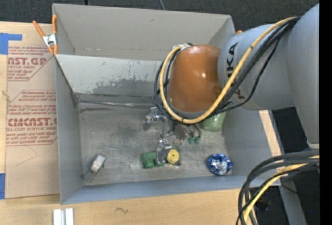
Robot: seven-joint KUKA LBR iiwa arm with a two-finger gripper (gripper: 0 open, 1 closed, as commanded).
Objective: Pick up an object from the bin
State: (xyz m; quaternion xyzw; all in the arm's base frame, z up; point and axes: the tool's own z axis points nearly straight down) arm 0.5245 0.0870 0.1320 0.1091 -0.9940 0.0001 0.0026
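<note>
Grey arm (290,63), orange cover (193,79), yellow cables (244,71)

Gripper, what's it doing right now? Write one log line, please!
gripper: low in bin, front middle | at its tip: yellow round piece, dark green piece | grasp: cannot tell | elsewhere: blue-white ball, grey block

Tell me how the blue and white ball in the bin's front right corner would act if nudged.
The ball looks rounded, so it would probably roll and soon meet the bin wall beside it. Its surface seems crinkled and shiny, so it may be light and slippery to pinch.
</note>
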